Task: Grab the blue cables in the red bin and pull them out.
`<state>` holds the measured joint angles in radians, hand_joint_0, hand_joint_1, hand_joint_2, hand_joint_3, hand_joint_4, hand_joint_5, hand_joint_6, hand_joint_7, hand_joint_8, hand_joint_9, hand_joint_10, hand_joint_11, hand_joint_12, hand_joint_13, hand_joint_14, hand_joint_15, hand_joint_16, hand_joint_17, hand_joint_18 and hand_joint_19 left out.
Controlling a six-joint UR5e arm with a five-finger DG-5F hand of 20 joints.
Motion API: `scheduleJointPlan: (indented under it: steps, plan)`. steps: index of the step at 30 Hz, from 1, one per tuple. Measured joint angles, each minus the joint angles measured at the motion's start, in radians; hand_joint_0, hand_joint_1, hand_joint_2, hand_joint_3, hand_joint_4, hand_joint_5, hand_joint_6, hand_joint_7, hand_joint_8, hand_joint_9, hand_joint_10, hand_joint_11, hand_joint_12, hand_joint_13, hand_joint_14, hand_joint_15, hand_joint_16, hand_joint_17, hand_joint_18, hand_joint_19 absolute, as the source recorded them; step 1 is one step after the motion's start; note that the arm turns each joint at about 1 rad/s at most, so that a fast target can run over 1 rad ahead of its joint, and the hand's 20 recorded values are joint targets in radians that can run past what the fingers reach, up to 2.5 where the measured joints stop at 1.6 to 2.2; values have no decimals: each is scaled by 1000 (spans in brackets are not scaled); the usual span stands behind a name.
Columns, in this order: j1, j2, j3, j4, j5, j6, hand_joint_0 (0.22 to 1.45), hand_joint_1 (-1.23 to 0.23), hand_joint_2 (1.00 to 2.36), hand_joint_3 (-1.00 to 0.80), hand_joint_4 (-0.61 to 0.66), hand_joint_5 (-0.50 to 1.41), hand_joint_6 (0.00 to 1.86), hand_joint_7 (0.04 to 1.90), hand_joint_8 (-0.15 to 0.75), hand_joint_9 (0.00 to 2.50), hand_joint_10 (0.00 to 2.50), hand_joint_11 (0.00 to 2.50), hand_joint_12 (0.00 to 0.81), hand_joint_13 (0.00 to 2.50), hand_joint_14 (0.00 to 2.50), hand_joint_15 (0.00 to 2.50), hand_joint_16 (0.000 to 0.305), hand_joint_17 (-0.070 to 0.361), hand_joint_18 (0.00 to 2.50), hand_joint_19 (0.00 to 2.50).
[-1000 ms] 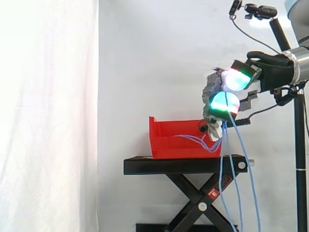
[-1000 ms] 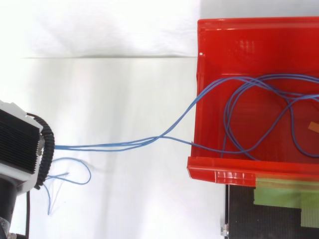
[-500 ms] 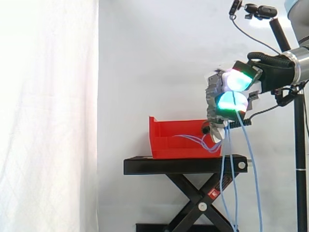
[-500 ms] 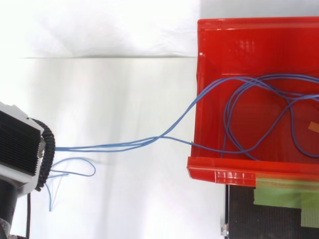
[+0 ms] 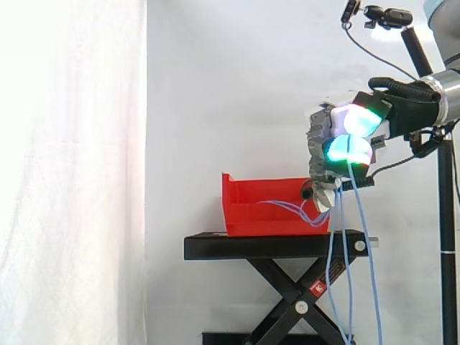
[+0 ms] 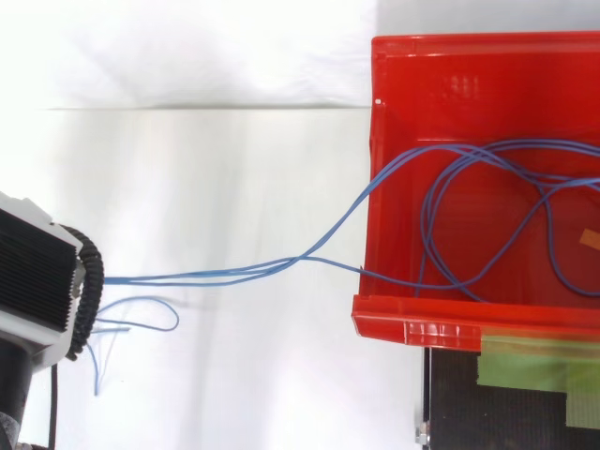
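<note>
Beside the red plastic bin [image 6: 412,330] on the black scissor stand [image 5: 273,246], the robot hand [image 5: 323,136] was found curled tight around the thin blue cables [image 6: 187,276]. Over the last second the hand was held still; loops in the bin were hardly shifted, so little was judged drawn out. Counted: one bin, one stand, about three cable strands over the rim.

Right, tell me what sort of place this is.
Probably a robot lab test setup, not a working shop: a white curtain backdrop, a red bin on a black stand, and a hand gripping blue cables.
</note>
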<state>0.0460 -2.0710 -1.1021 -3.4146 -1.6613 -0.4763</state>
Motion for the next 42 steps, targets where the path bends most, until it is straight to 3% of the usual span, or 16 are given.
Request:
scheduleJointPlan:
  steps: [11, 24, 28, 32, 42]
  plan:
    - [0, 0, 0, 0, 0, 0, 913, -947, 1000, -1000, 3, 878, 480, 767, 233, 1002, 23, 798, 302, 876, 21, 548, 42, 94, 659, 457]
    - [0, 0, 0, -8, 1, 3, 944, -937, 1003, -926, -47, 765, 860, 597, 228, 992, 26, 816, 297, 890, 23, 548, 42, 94, 679, 435]
    - [0, 0, 0, -14, 1, 3, 953, -932, 1002, -941, -37, 753, 905, 574, 227, 1023, 26, 886, 297, 952, 23, 636, 41, 93, 695, 444]
    - [0, 0, 0, -15, 1, 3, 960, -927, 1002, -952, -39, 747, 917, 569, 219, 1100, 27, 1148, 304, 996, 27, 738, 41, 93, 709, 455]
    - [0, 0, 0, -15, 2, 4, 966, -925, 1001, -973, -42, 743, 917, 570, 190, 1194, 15, 1474, 306, 1094, 29, 1010, 41, 92, 738, 500]
